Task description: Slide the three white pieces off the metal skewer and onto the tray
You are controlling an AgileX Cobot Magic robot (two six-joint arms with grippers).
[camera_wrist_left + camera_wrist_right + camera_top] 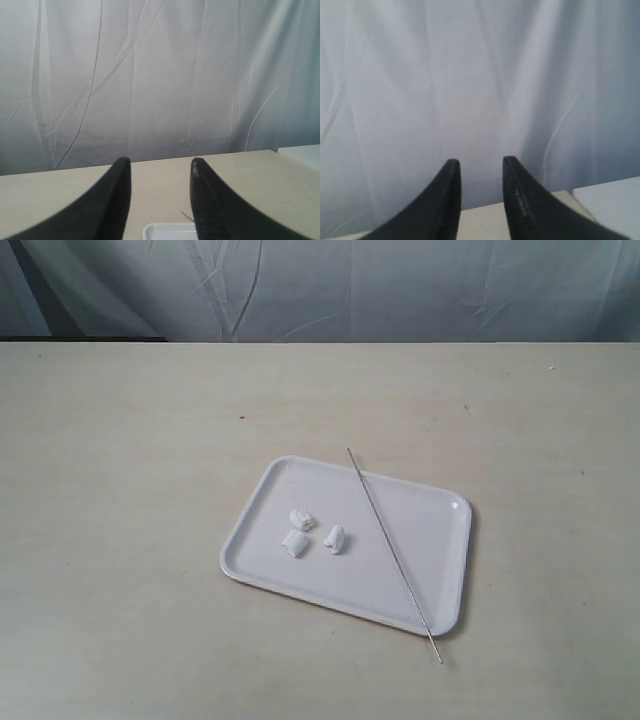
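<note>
left gripper (161, 161): standing wide, fingers (210, 200) well apart, gripping nothing, hanging above the table (260, 172) and facing the curtain (150, 75).
right gripper (481, 160): standing open at a narrower gap, gripping nothing, pointing at the curtain with only a strip of table showing beneath.
tray (167, 231): lying flat on the table, one corner showing just below and ahead of the left gripper, in line with the gap between its fingers.
three white pieces (294, 543): lying loose on the tray, off the rod, clustering near one another without clearly touching, apart from the metal skewer; showing only in the exterior view, so bearing from either gripper impossible to tell.
metal skewer (390, 545): lying bare and diagonal across the tray, crossing both long rims, one end overhanging onto the table; a thin tip showing just beyond the tray corner, ahead of the left gripper.
</note>
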